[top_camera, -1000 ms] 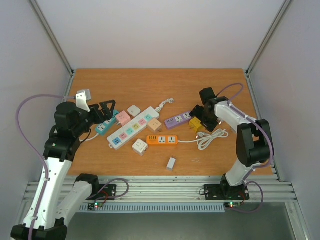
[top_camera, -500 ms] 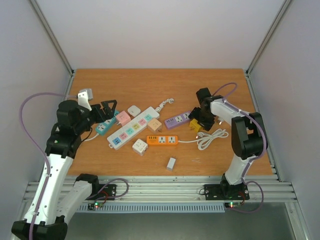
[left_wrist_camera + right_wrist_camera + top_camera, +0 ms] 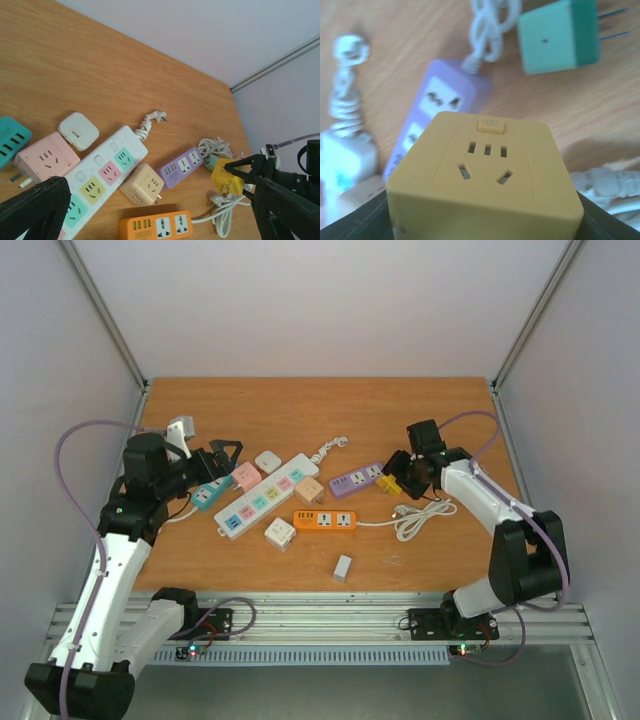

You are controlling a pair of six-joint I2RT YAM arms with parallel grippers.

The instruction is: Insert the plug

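Right wrist: yellow cube socket [image 3: 485, 185], power-symbol button [image 3: 490, 124].

On the wooden table [image 3: 300, 405] lie a white power strip [image 3: 262, 495], orange strip [image 3: 325, 521], purple strip [image 3: 357, 480], coiled cord [image 3: 425, 517].

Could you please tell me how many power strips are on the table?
4: the teal strip at far left, the white strip in the middle, the orange strip nearer the front, the purple strip right of centre. None seems hidden.

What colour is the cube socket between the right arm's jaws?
Yellow. The cube socket shows best in the right wrist view.
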